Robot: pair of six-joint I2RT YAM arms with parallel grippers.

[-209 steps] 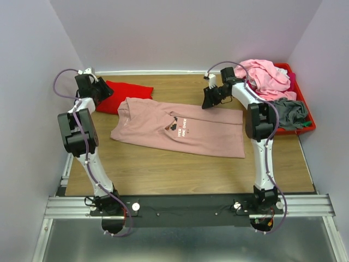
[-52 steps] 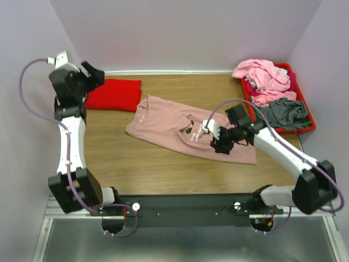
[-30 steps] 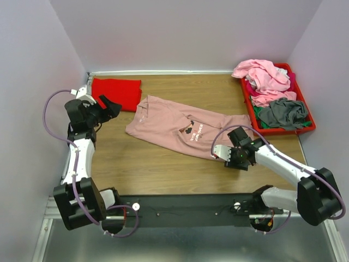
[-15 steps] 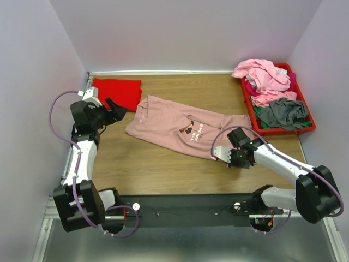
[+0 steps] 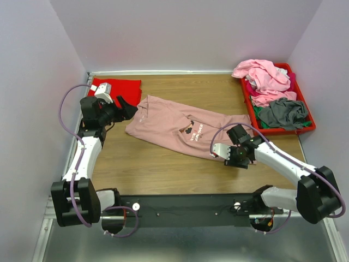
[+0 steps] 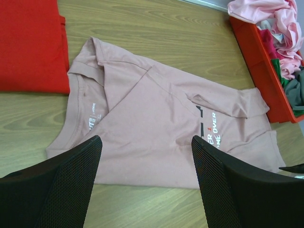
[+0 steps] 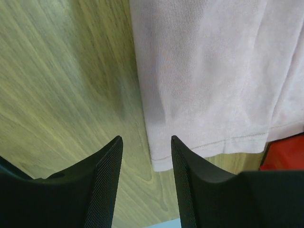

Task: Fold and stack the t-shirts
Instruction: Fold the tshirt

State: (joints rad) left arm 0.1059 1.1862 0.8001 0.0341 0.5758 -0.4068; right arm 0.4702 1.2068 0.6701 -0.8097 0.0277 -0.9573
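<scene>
A dusty-pink t-shirt (image 5: 163,125) with a small dark chest print lies flat, slanted across the middle of the table. A folded bright red t-shirt (image 5: 124,90) lies at the far left corner. My left gripper (image 5: 131,111) hovers wide open just left of the pink shirt's collar, and the left wrist view shows the pink shirt (image 6: 156,123) between and beyond its fingers (image 6: 90,156). My right gripper (image 7: 146,142) is open low over the shirt's near right hem corner (image 7: 159,159), which lies between its fingers without being pinched.
A rigid red bin (image 5: 294,130) at the far right holds a heap of light pink (image 5: 262,76) and grey (image 5: 283,112) t-shirts. Purple walls close in the left, back and right. Bare wood runs along the near edge.
My left gripper has swung right, from beside the red shirt to the pink shirt's collar. My right gripper has moved from the pink shirt's far edge to the hem corner.
</scene>
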